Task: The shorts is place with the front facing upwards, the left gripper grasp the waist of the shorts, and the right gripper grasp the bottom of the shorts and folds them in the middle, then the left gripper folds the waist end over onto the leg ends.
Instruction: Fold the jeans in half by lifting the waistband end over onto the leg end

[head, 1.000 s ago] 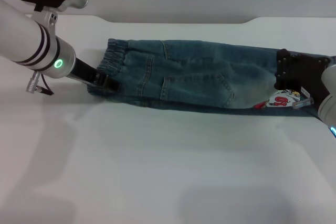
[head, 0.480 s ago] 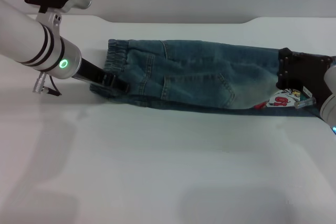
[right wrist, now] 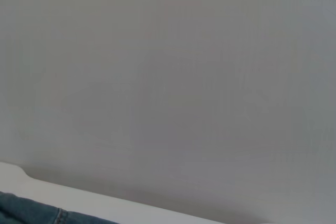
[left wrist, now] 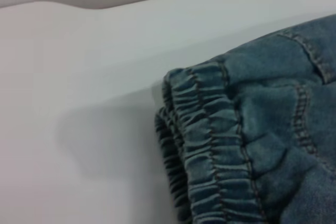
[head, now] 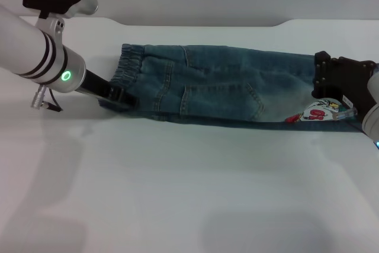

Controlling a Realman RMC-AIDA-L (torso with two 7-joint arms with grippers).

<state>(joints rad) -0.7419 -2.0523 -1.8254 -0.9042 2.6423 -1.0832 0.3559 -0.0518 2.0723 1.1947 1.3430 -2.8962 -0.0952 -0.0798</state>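
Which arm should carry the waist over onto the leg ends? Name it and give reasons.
Left. The left gripper is already at the waist of the shorts, which lie folded lengthwise. The right gripper sits at the far leg ends.

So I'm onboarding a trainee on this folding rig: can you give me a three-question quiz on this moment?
1. True or false: the shorts lie folded lengthwise on the table.
2. Which end is the left gripper at? A) the waist B) the leg ends
3. Fill in: the cartoon print shows beside the ____ gripper.

Key: 1 true; 2 A; 3 right.
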